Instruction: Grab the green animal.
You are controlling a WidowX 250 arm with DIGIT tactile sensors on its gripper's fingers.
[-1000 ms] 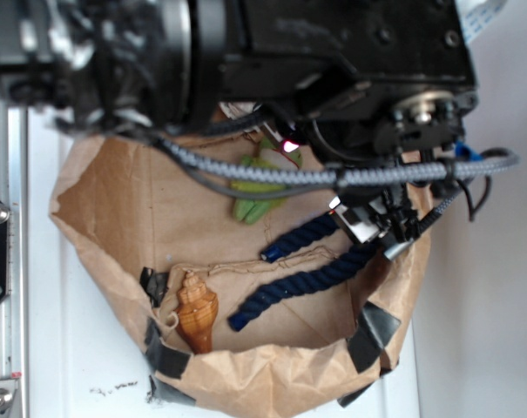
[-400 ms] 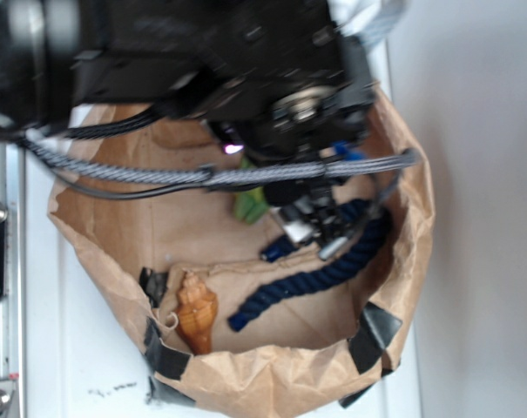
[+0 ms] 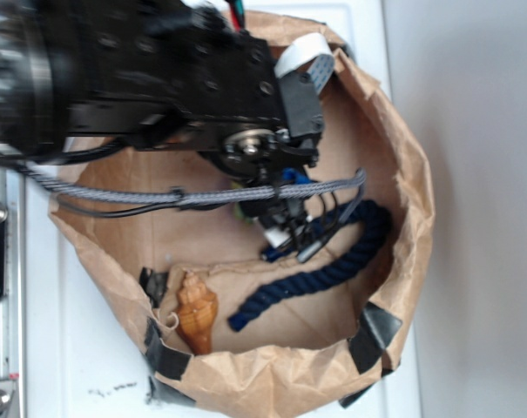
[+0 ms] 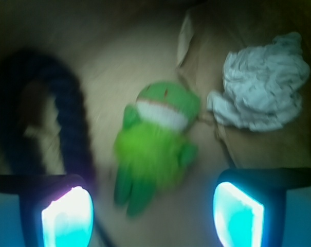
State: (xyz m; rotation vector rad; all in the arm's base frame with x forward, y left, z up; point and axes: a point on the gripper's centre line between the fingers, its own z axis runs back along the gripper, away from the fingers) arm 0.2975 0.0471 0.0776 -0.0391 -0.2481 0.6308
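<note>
Green animal (image 4: 155,154) lies flat on the brown paper floor of the bag (image 3: 402,165), head toward 12 o'clock and legs toward 6 o'clock in the wrist view, slightly blurred. Its fuzzy lime body sits between my two finger pads (image 4: 68,216), about midway, and above their tips in the frame; nothing touches it. My claw (image 4: 152,213) stands with its fingers spread wide, holding nothing. I judge the step in hand to be the approach: the claw is roughly lined up over the toy but not yet down around it. The next move calls for a small shift toward 12 o'clock so the body is centred between the pads, then a straight descent and a close across the body's width. A dark blue rope (image 4: 68,113) curves at 9 o'clock from the toy, near its left side; I judge the left pad could catch it on the way down. A crumpled whitish lump (image 4: 263,90) lies at 2 o'clock, just beside the head, clear of the closing line. In the exterior view my arm (image 3: 158,78) covers the toy almost entirely; only the rope and an orange-brown seashell (image 3: 196,312) at 7 o'clock, well apart from the claw, show plainly.
</note>
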